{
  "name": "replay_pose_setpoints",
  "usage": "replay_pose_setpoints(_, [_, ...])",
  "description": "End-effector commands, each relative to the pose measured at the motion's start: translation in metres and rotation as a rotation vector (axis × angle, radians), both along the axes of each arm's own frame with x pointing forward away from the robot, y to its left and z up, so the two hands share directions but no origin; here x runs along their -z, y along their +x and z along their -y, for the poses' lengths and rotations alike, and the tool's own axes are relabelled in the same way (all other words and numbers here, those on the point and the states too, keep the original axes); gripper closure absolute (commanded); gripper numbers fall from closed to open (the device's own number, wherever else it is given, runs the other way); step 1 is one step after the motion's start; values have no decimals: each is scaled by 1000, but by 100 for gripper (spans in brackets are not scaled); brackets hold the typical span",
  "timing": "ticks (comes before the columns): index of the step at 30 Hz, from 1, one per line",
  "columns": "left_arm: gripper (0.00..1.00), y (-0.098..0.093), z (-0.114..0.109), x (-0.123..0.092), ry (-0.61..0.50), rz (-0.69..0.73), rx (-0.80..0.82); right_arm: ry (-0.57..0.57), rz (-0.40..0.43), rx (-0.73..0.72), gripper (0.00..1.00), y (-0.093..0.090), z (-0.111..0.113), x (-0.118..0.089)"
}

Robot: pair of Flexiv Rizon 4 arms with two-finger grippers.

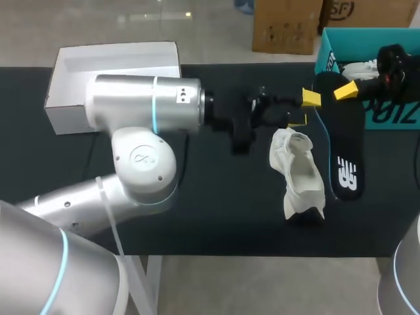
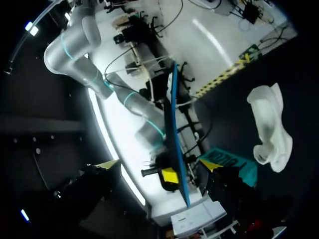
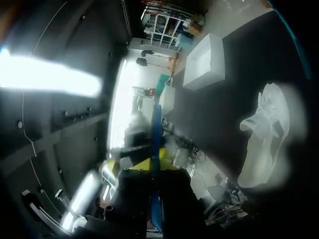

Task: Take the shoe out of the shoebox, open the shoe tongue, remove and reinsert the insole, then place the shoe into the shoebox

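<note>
Black table (image 1: pixel 197 210) seen from above, both arms in over it. The right arm enters from the far right; the right pincer (image 1: pixel 346 90) is closed on one end of the insole (image 1: pixel 344 144), one yellow tip pressed on its upper face and the other tip hidden beneath. The right wrist view agrees: the insole (image 3: pixel 156 129) runs edge-on out from between the closed tips of the right pincer (image 3: pixel 149 164). The insole is dark with a blue edge and has its broad face up. It stretches from the pincer, in front of the teal shoebox (image 1: pixel 387 111), down toward the near side of the table. Its free end is probably off the surface, but the angle is too poor to be sure. The left arm reaches across from the left. The left pincer (image 1: pixel 304 109) is spread open at the insole's left edge, close to where the right pincer grips. In the left wrist view the insole (image 2: pixel 173 114) stands as a thin blue line between the wide-set fingers of the left pincer (image 2: pixel 159 164), and neither finger seems to touch it. The shoe (image 1: pixel 298 170) is white and lies on the table just left of the insole, outside the shoebox and apart from both pincers. It shows in the left wrist view (image 2: pixel 269 129) and the right wrist view (image 3: pixel 264 139). A white box (image 1: pixel 72 108) sits at the far left corner, well apart from the rest.
</note>
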State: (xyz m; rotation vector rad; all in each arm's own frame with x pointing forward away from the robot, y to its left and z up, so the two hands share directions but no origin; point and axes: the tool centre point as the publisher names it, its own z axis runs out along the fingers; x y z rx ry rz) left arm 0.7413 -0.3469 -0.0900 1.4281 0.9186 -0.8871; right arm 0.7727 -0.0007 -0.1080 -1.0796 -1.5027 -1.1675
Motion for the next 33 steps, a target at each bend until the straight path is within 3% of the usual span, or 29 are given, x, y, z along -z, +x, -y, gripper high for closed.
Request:
replay_pose_setpoints(1, [0,6,58,5,12,-10,23,-4,-1,0,100,-1,0,0])
replay_pose_setpoints(7, [0,-9,76,15,12,-27,50,-4,-1,0,100,-1,0,0])
replay_pose_setpoints(12, [0,-14,79,18,2,-40,35,-4,-1,0,100,-1,0,0])
replay_pose_setpoints(33, [0,-8,40,16,27,-18,-72,-4,-1,0,100,-1,0,0])
